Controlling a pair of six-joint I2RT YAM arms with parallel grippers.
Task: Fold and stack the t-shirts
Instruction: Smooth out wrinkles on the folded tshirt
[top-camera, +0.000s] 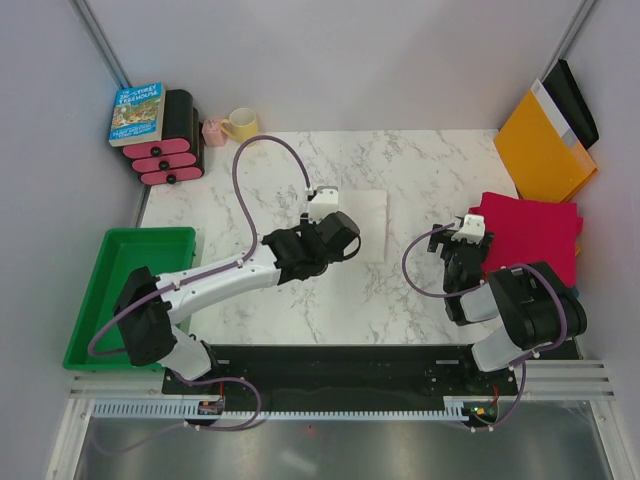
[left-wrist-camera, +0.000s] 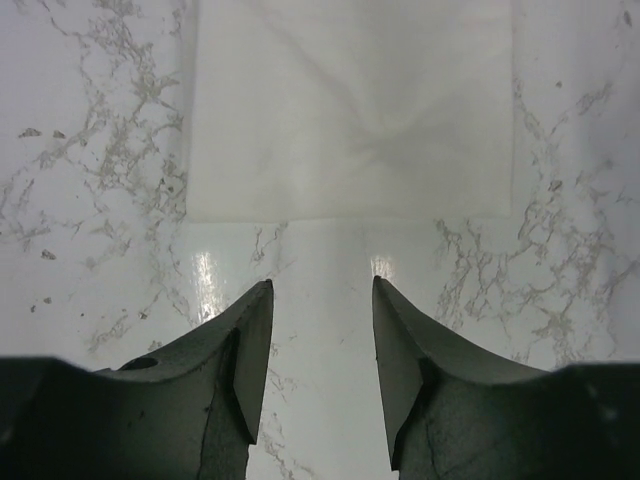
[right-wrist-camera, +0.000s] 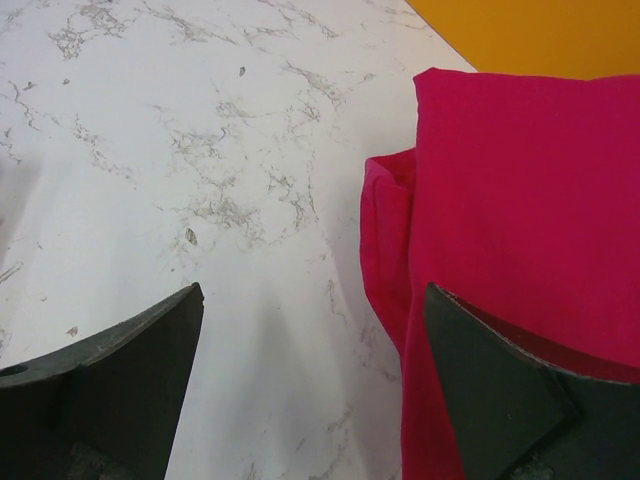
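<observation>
A white marbled surface (top-camera: 400, 300) held the things. A white soft cloth t-shirt (top-camera: 367, 225), folded into a flat rectangle, lay near the middle of it, a little toward the back. A crimson red cloth t-shirt (top-camera: 530, 235), folded too, lay at the right side of the surface, well apart from the white one.

The left claw (left-wrist-camera: 320, 285) was over the bare surface just beside the near edge of the white shirt. Its two dark fingers (left-wrist-camera: 250, 350) were partly apart. Nothing was between them, so this claw was released. It pointed at the white shirt but was not touching it.

The right claw (right-wrist-camera: 312, 290) was at the left edge of the red shirt. Its fingers were spread very wide and gripped nothing. One finger was over the bare surface. The other finger (right-wrist-camera: 490, 390) was over the edge of the red shirt. I could not tell if that finger touched the cloth.

A stiff orange-yellow envelope (top-camera: 540, 150) leaned in the far right corner, behind the red shirt. A green plastic tray (top-camera: 150, 232) sat off the left side of the surface. In the far left corner were a blue book (top-camera: 137, 112) on top of a black holder with pink ends (top-camera: 170, 150), a small pink cup (top-camera: 213, 131) and a yellow mug (top-camera: 243, 124).
</observation>
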